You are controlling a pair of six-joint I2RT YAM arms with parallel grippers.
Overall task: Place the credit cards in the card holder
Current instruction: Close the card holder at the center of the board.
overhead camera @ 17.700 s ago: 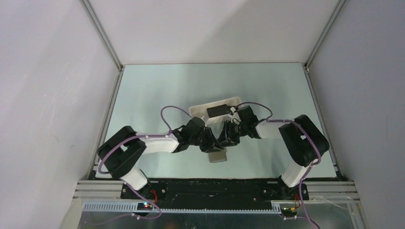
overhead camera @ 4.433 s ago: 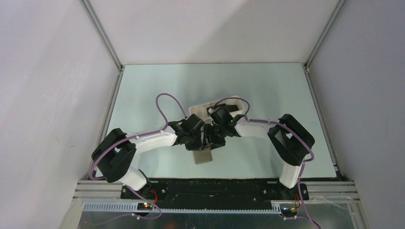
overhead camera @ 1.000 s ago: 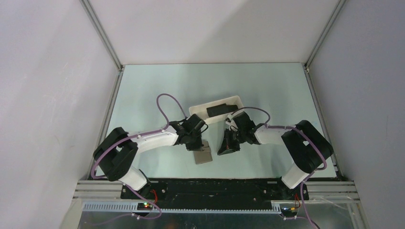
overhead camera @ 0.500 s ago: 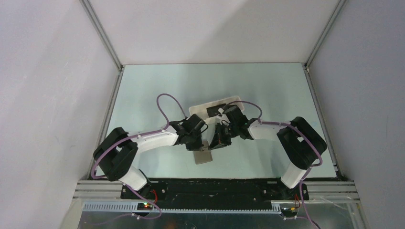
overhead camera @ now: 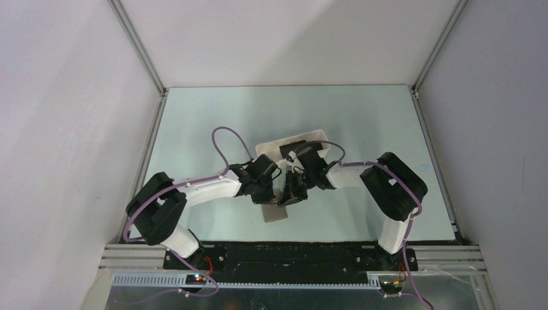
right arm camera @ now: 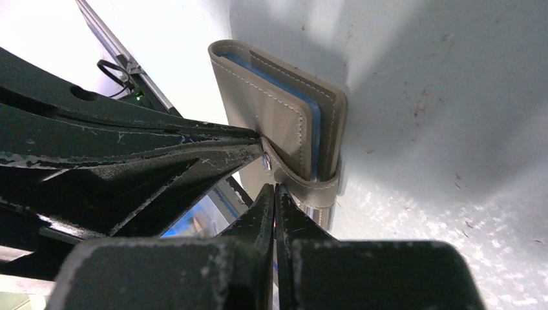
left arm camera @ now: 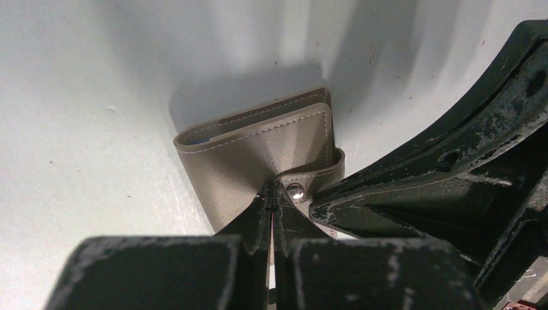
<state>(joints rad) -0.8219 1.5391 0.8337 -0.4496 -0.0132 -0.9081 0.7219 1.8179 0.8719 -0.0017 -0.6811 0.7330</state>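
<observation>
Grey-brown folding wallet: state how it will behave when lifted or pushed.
The grey-brown folding wallet is probably floppy: its cover puckers toward the left tool pinching it. Likely light, since that single pinch seems to hold it on edge. Its short strap tab bends in a loop, so pushing may fold it.

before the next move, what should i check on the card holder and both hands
1. Is the card holder open for a card: not ok, it is folded shut, with the strap wrapped round its edge.
2. Does the left hand grip the card holder: ok, its fingers are shut on the face.
3. Is the right hand pinching the strap: cannot tell, its fingers are shut with the tips at the strap.
4. Is there a card in either hand: not ok, none seen.
5. Is a credit card in the white tray: ok, partly hidden by the right arm.
</observation>
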